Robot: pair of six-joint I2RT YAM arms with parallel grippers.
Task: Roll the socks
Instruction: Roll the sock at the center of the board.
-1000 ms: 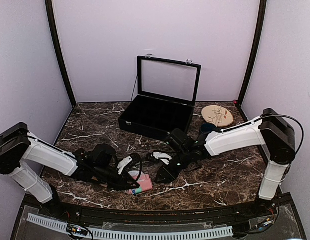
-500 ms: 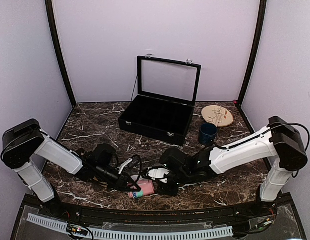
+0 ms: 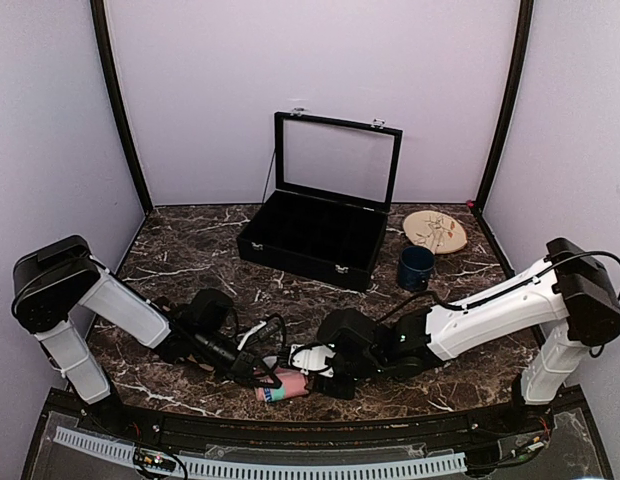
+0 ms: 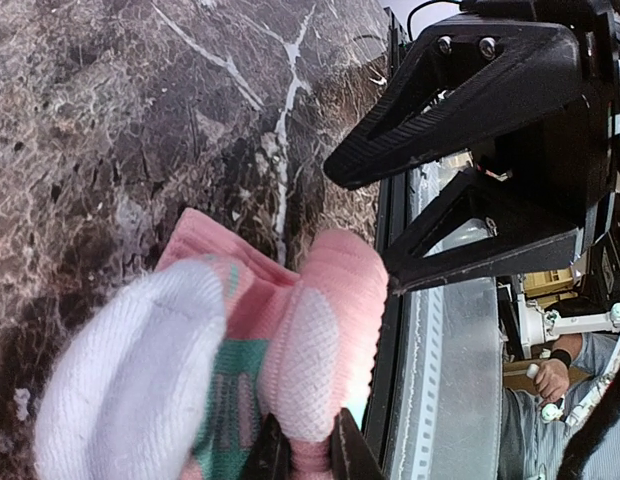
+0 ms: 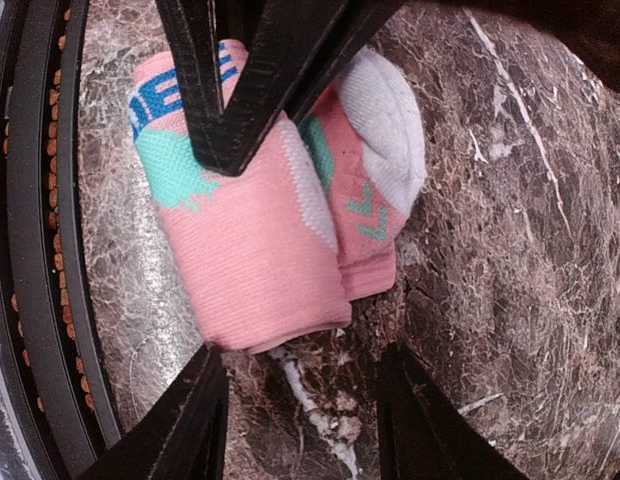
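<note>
— Since a second ago, the right arm has moved a little closer to the near edge of the table (image 3: pixel 190 250). The right gripper (image 3: pixel 312 378) now sits low beside the pink sock (image 3: pixel 283 386), and the blue mug (image 3: pixel 415 268) it was screening shows in full.

— And the sock itself?

— It has drawn up from a flatter patch into a tighter bundle. It lies at the near edge, a little left of the middle. In the right wrist view the pink sock (image 5: pixel 260 260) is a thick roll with a teal patch and blue lettering, and the white toe is folded against its side.

— What is the left gripper (image 3: pixel 262 376) doing?

— It pinches the sock. In its own wrist view the left gripper (image 4: pixel 305 455) has its two fingertips nearly together, with a fold of the pink sock (image 4: pixel 325 320) between them. The right wrist view shows its fingers (image 5: pixel 230 90) crossing the top of the roll.

— Is the right one gripping too?

— No. The right gripper (image 5: pixel 305 420) has its jaws standing apart over bare marble just beside the roll's edge, with nothing between them.

— And the rest?

— A black case (image 3: pixel 310 235) with its lid up stands at the far middle, with the mug just right of it. A round wooden disc (image 3: pixel 435 232) lies toward the far right corner.
</note>
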